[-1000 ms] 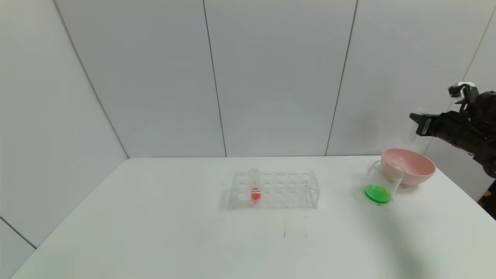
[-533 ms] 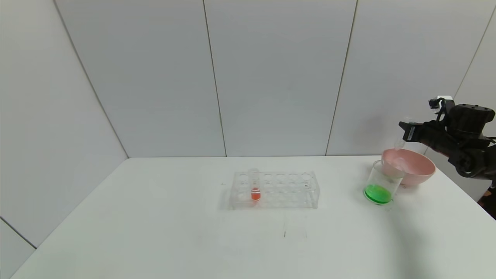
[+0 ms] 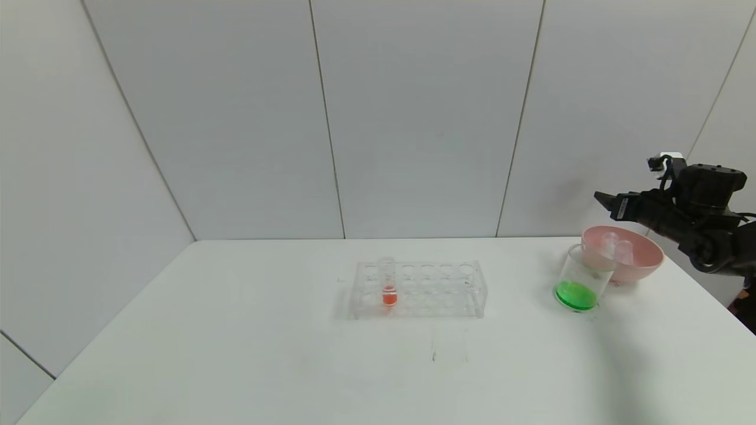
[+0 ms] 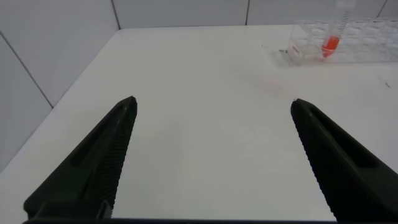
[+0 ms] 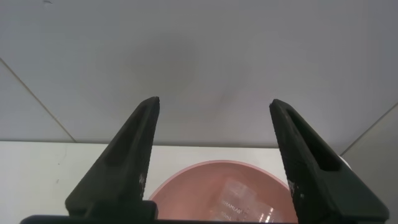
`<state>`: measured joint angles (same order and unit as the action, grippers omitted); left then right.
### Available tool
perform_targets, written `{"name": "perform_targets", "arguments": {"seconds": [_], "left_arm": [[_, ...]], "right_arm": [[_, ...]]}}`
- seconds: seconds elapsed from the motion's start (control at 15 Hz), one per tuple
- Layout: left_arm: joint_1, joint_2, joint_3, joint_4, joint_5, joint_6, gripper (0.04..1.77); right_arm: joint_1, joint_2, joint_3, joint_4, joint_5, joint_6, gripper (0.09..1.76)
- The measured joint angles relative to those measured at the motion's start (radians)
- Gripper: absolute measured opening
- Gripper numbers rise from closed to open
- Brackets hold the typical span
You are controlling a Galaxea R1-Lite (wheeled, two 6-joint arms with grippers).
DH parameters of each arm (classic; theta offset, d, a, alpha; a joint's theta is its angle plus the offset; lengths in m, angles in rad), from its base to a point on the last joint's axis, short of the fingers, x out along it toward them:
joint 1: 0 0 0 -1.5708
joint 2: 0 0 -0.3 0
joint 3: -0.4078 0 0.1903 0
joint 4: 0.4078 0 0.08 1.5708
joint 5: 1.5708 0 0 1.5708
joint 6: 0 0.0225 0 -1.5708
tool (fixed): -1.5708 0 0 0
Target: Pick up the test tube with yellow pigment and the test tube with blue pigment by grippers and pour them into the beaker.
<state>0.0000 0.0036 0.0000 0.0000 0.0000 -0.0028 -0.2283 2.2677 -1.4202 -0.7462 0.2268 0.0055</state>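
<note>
The beaker [image 3: 577, 277] stands at the right of the table, against the pink bowl [image 3: 644, 260], and holds bright green liquid. No tube with yellow or blue liquid shows. Two empty clear tubes [image 3: 617, 248] lie in the bowl; one also shows in the right wrist view [image 5: 239, 198]. My right gripper [image 3: 607, 200] hovers just above the bowl's far side, open and empty [image 5: 214, 102]. My left gripper [image 4: 212, 102] is open and empty, low over bare table at the left, out of the head view.
A clear many-holed rack [image 3: 419, 289] stands mid-table with one tube of red-orange liquid [image 3: 388, 284] upright in it; both also show in the left wrist view [image 4: 333, 38]. Grey wall panels stand behind the table.
My right gripper came down and shifted left over the pink bowl. The empty tube seen at its fingers half a second ago now lies in the bowl beside the first one.
</note>
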Motion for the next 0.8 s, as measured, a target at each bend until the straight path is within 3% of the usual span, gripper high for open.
{"name": "perform_targets", "arguments": {"seconds": [0.4,0.8], "left_arm": [[0.000,0.000,0.000,0.000,0.000,0.000,1.76],[0.000,0.000,0.000,0.000,0.000,0.000,1.76]], "right_arm": [[0.079,-0.129,0.085,0.003,0.001,0.002,1.51],[0.183,-0.421,0.317,-0.014,-0.002,0.003,1.62]]}}
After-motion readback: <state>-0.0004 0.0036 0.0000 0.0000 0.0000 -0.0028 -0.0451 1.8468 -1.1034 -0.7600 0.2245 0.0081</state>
